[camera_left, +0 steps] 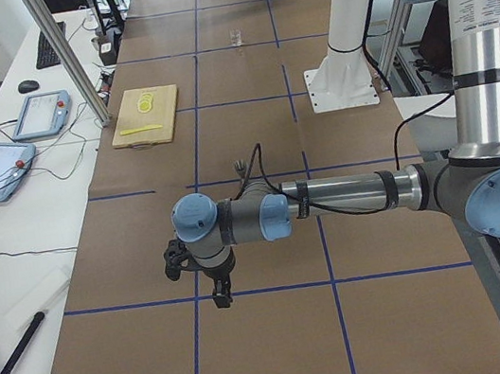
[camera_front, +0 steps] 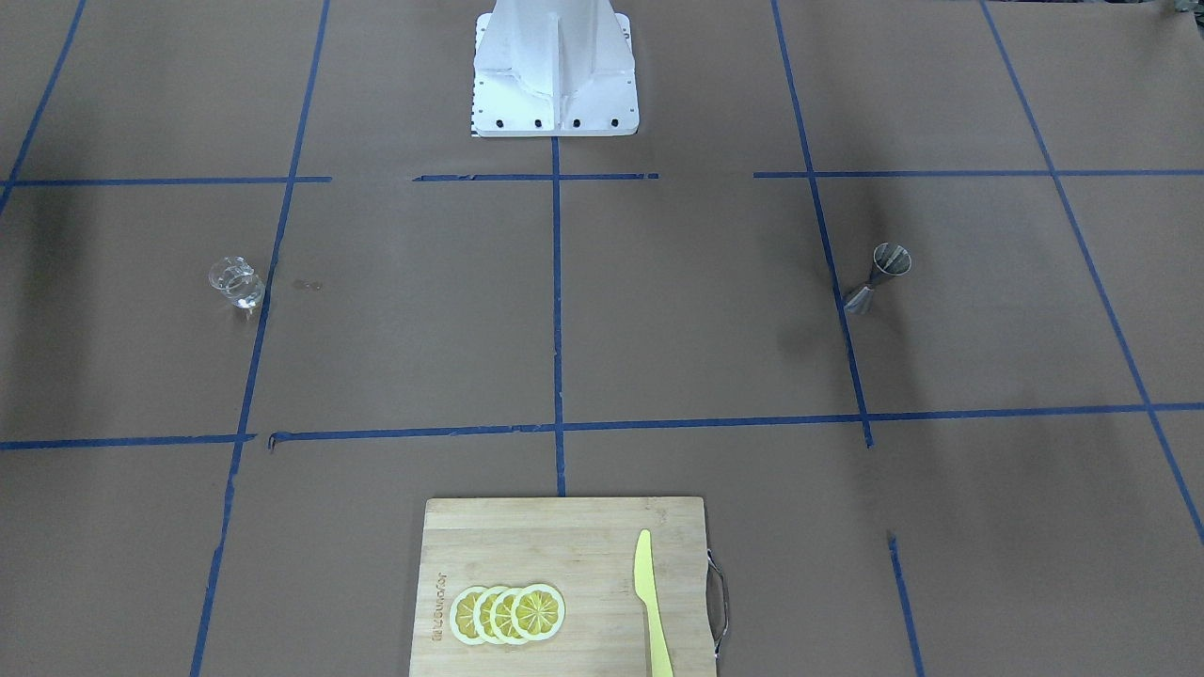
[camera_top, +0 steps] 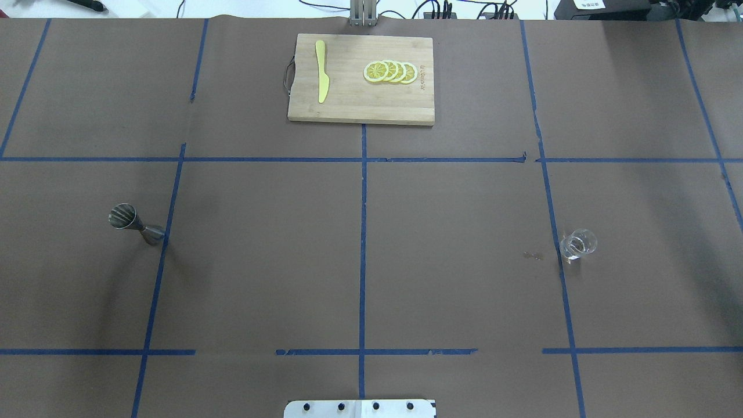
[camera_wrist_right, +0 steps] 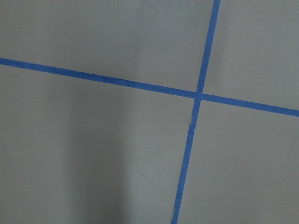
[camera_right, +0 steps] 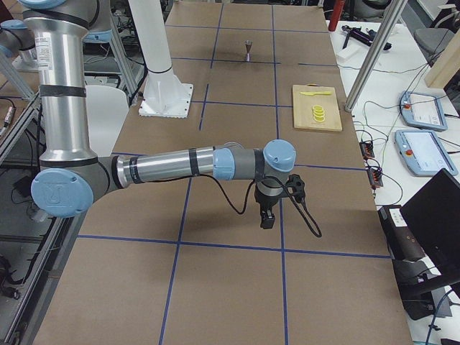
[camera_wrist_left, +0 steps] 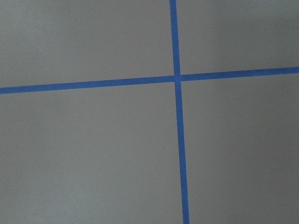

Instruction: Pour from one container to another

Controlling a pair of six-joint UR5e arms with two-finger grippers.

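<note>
The left gripper (camera_left: 218, 291) is hanging well above the brown paper table (camera_top: 261, 261), pointing down, and the right gripper (camera_right: 267, 218) is doing the same at the opposite end. Each is showing only in a side view, so I cannot tell whether their fingers are spread or pressed together. Both wrist cameras are showing only paper and crossing blue tape. Neither gripper is holding or touching anything, so the step in hand is probably the first reach. In the overhead view, the clear glass cup (camera_top: 577, 244) is standing at about 3 o'clock from the table's centre, just beside a tape line and well apart from both grippers. The right arm is probably better placed to take it, coming in with fingers spread wide. It should be closing across the wall below the rim, clear of the spout, and keeping the cup level while carrying it. The metal jigger (camera_top: 136, 223) is standing at 9 o'clock, far across the table, so the carry is looking long. The cup is looking small, transparent and faint against the paper, and its contents are too hard to judge. The jigger is showing a silvery hourglass shape, standing upright with its open cone facing up. A wooden cutting board (camera_top: 360, 104) is lying at 12 o'clock, carrying a yellow knife (camera_top: 321, 72) and lemon slices (camera_top: 390, 72).
</note>
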